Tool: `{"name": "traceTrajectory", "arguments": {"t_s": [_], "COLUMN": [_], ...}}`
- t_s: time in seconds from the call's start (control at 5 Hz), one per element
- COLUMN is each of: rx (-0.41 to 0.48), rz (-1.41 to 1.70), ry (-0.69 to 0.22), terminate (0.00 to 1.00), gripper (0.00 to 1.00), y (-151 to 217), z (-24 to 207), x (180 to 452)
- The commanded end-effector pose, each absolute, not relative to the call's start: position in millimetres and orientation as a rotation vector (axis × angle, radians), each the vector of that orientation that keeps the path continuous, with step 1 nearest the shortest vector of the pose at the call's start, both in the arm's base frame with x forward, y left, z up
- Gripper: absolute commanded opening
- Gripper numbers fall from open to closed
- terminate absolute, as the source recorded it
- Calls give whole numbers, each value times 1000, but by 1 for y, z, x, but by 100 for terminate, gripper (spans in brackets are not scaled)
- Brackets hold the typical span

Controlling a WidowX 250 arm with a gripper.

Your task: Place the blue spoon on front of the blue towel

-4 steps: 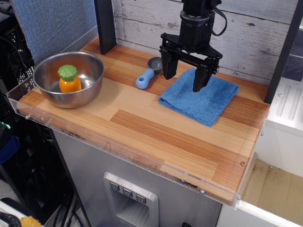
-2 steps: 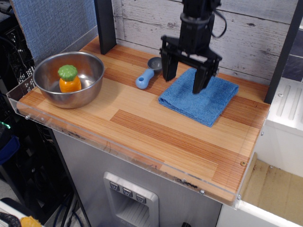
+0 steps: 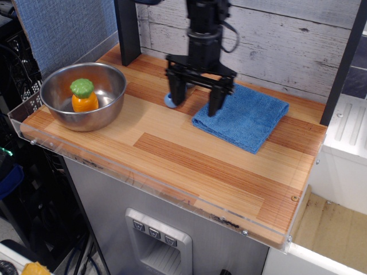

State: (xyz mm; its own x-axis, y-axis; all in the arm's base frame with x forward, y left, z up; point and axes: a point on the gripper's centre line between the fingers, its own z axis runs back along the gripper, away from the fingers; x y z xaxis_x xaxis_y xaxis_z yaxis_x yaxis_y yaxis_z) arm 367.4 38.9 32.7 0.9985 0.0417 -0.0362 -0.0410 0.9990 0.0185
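Observation:
The blue spoon [image 3: 170,102] lies on the wooden table left of the towel; only the tip of its light-blue handle shows, the rest is hidden behind my gripper. The blue towel [image 3: 246,117] lies flat at the back right of the table. My black gripper [image 3: 196,98] is open and empty, its two fingers pointing down. The left finger stands right over the spoon and the right finger at the towel's left corner.
A steel bowl [image 3: 112,77] at the left holds an orange toy with a green top [image 3: 84,95]. A dark post [image 3: 127,31] stands at the back left. A clear acrylic lip [image 3: 149,183] runs along the table's front edge.
My gripper has moved left, from above the towel to above the spoon, and now covers the spoon's scoop. It stays open. The spoon and towel have not moved.

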Motion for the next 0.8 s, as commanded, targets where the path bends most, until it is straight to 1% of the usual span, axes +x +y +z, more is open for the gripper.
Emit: {"name": "traceTrajectory", "arguments": {"t_s": [0.0,0.4,0.6], "rx": [49,56,52], "rz": [113,127,117], "ry": [-93,-99,-83], "terminate": [0,0,0], "gripper": [100,100,100], "y": [79,89,86], "z": [73,74,67], "x": [375,384,389]}}
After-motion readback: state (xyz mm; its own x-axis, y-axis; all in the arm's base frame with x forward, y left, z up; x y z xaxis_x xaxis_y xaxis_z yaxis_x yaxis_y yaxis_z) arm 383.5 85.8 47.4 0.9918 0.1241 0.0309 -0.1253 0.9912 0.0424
